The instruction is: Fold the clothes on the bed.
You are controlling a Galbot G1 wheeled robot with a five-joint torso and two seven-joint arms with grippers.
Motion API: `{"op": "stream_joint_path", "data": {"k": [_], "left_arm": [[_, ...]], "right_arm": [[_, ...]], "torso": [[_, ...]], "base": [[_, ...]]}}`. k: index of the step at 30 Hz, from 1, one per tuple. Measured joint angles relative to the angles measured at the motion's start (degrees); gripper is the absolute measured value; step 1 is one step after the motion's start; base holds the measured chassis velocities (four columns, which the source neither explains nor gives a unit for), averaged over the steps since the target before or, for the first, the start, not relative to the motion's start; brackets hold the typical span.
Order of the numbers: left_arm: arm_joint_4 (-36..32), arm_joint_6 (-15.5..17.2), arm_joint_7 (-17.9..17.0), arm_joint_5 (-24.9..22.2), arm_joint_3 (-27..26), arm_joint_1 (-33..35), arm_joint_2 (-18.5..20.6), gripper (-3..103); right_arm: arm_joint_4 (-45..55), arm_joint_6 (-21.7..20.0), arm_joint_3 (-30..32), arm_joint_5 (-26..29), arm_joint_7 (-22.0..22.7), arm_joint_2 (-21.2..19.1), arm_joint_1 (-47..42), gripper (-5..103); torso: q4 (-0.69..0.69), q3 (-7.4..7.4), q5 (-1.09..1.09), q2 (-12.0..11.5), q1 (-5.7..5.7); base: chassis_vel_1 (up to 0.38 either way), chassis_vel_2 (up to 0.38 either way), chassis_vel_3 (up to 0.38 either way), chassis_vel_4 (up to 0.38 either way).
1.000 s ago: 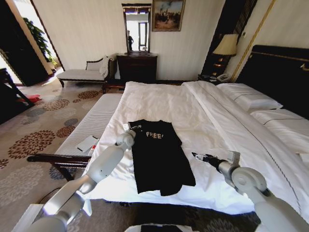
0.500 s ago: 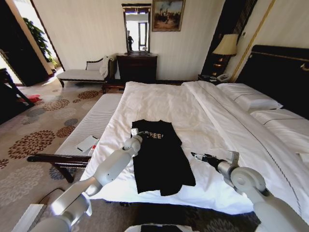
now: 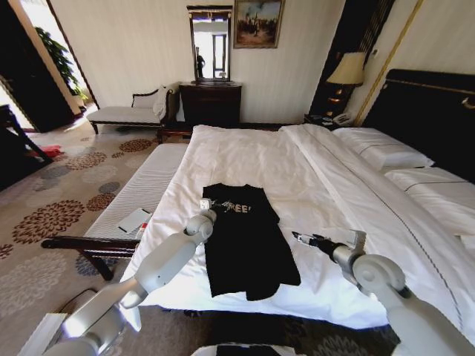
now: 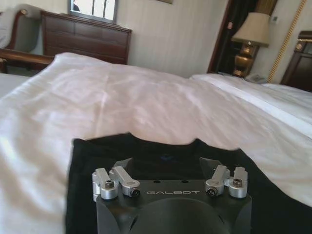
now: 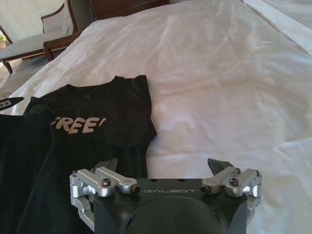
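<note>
While the T-shirt lies flat on the bed, both arms reach over the near edge of the mattress.

T-shirt (image 3: 245,241): black, short-sleeved, spread lengthwise near the foot of the bed (image 3: 312,170), collar toward the far end; pale "FREE" lettering on the chest.

Left gripper (image 3: 215,204): over the T-shirt's left shoulder area, close to the collar and sleeve.

Left fingers (image 4: 122,163): spread wide apart in the left wrist view, nothing between them; the black fabric lies directly beneath the tips. Contact with the cloth cannot be confirmed.

Right gripper (image 3: 298,238): low over the white sheet, just beside the T-shirt's right edge, apart from the fabric.

Right fingers (image 5: 217,165): released and wide apart, holding nothing; one tip over the shirt's edge, the other over the bare sheet.

Hidden or unclear: the left gripper covers part of the lettering in the head view; the T-shirt's hem end is cut off in both wrist views.

Bench (image 3: 141,196): beside the bed on the robot's left.
</note>
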Motion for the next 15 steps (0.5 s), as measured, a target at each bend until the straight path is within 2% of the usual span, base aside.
{"op": "stream_joint_path", "data": {"k": [2, 6, 11, 13, 15], "left_arm": [[-0.1, 0.0, -0.1, -0.2, -1.0, 0.1, 0.4, 81], [-0.1, -0.1, -0.1, -1.5, -5.8, 1.4, 2.4, 98], [0.0, -0.1, 0.2, -2.8, -8.5, 2.7, 3.6, 100], [-1.2, -0.1, 0.5, -3.4, -10.3, 4.4, 4.8, 100], [-1.7, -0.1, 0.5, -3.5, -10.7, 4.9, 5.2, 100]], "right_arm": [[-0.4, 0.1, -0.4, 0.1, -0.1, -0.1, 0.7, 100], [-1.8, 0.2, -2.4, 0.1, -0.1, -0.4, 3.6, 100], [-3.6, 2.0, -3.9, -1.9, -0.8, -0.4, 5.5, 100], [-5.6, 6.5, -5.7, -6.1, -2.5, 0.2, 7.1, 100], [-6.2, 8.0, -6.1, -7.2, -2.9, 0.4, 7.5, 100]], "torso": [[0.01, 0.00, 0.00, 0.0, 0.00], [0.02, 0.00, 0.00, 0.0, 0.00], [0.01, 0.00, -0.01, 0.0, 0.00], [0.01, 0.00, 0.00, 0.0, 0.00], [0.01, 0.00, -0.01, 0.0, 0.00]], "base": [[0.000, 0.000, 0.000, 0.000], [0.000, 0.000, 0.000, 0.000], [0.000, 0.000, 0.000, 0.000], [0.000, 0.000, 0.000, 0.000], [0.000, 0.000, 0.000, 0.000]]}}
